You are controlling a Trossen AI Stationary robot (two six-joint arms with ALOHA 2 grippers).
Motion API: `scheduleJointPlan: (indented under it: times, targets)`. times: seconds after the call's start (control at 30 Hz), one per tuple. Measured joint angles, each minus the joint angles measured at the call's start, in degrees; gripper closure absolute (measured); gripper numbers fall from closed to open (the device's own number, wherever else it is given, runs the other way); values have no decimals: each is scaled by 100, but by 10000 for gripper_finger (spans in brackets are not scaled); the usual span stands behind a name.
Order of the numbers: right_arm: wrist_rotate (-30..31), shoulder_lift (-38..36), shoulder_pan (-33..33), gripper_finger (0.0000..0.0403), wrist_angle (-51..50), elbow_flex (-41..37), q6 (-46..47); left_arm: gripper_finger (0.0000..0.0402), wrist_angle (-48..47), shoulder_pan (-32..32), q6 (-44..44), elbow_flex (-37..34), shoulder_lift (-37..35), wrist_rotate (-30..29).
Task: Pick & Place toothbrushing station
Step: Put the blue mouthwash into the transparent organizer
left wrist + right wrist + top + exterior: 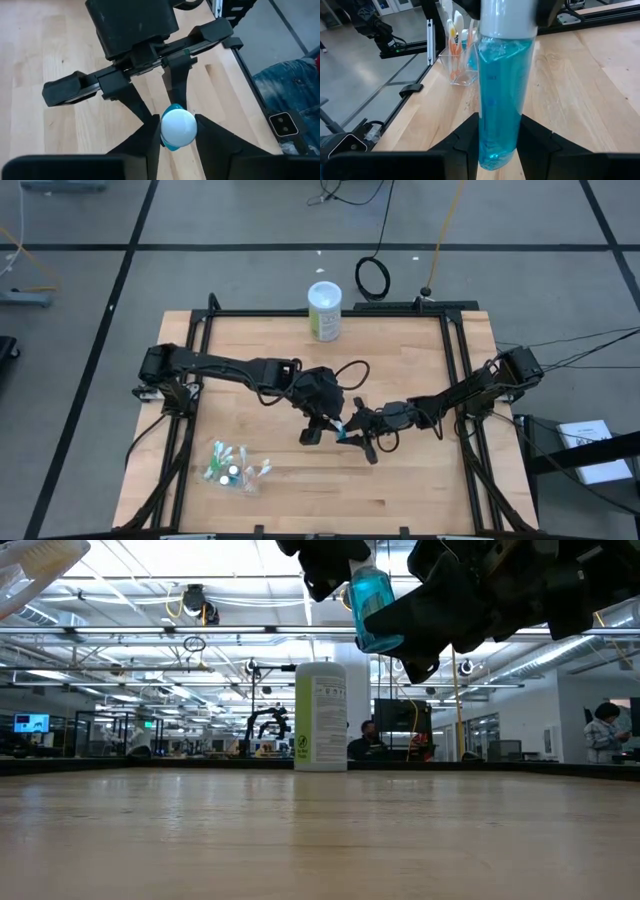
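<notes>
A teal tube (341, 427) with a white cap (178, 126) hangs in the air over the middle of the table, between both grippers. My left gripper (328, 426) comes from the table's left and is shut on the cap end. My right gripper (357, 426) comes from the right and is shut on the tube's other end. In the low view the tube (372, 605) sits high above the tabletop. A small clear cup (232, 467) with toothbrushes and tubes stands on its base near the front left. My left gripper pinches the white cap (172, 131) between its two fingers (150, 142), one on each side, slanting down from the table's left. The tube is clear of the table. My right gripper pinches the tube's teal body near its capless end (496, 145) between its two fingers (465, 137). The fingers lie across the tube, coming nearly level from the table's right. The tube reaches out past the fingertips, lifted clear.
A tall white-and-green canister (324, 310) stands at the table's far edge, also seen in the low view as the canister (320, 715). Black frame rails (455, 380) run along the table's sides. Bare wood (420, 490) lies at the front right.
</notes>
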Motion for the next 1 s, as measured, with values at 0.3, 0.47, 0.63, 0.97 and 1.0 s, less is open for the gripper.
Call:
scheduleJointPlan:
  times: [0.3,0.47,0.63,0.97,1.0]
  targets:
    - [-2,0,0,304,6,0,0,290,-5,0,-11,0,0,-13]
    - [9,2,-3,294,59,6,-2,307,-280,-9,62,-7,-160,-104]
    - [-79,-20,-7,271,66,25,-22,307,-687,-152,111,-10,-747,-686]
    - [-315,7,4,180,-161,-4,403,307,-2420,-1060,-1116,-2,-1784,-1858]
    - [-319,2,4,173,-191,0,427,307,-2573,-1216,-1372,-2,-1885,-1953]
